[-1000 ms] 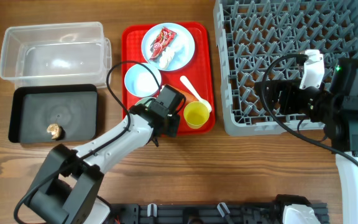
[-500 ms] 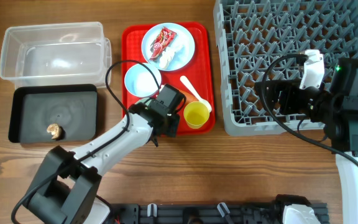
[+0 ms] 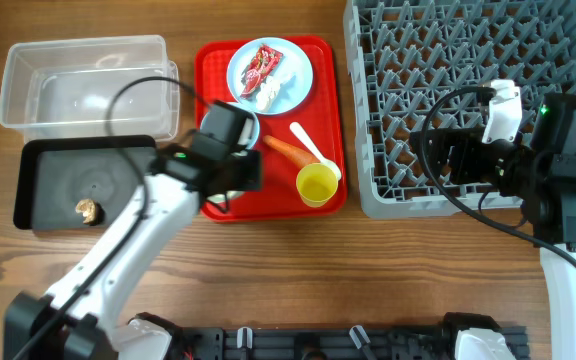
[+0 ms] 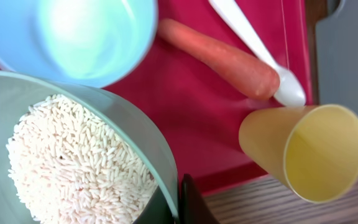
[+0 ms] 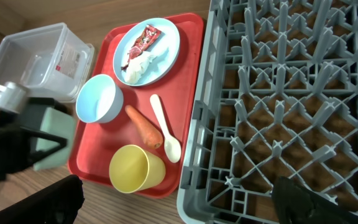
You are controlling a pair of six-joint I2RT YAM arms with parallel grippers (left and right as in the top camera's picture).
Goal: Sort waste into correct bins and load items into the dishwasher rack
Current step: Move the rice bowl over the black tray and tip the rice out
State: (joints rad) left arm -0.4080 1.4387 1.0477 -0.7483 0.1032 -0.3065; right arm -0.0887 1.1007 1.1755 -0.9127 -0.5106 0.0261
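My left arm has swung left across the red tray (image 3: 333, 60); the left gripper (image 4: 180, 198) is clamped on the rim of the pale-green bowl (image 4: 135, 140) of rice (image 4: 73, 168), over the tray's front-left corner. The right gripper (image 3: 456, 160) hangs above the rack (image 3: 408, 60), jaws spread wide. I can't read the wrapper (image 3: 260, 65) print or the tub (image 3: 28, 60) label. The carrot (image 3: 288, 150), spoon (image 3: 308, 143) and yellow cup (image 3: 315, 185) lie alongside.

Overhead: high, straight down, whole surface (image 3: 368, 280) around red tray (image 3: 328, 80). Left wrist: very near, down onto tray's front edge. Right wrist: higher, above dishwasher rack (image 5: 291, 93), tilted toward tray. All share tray.
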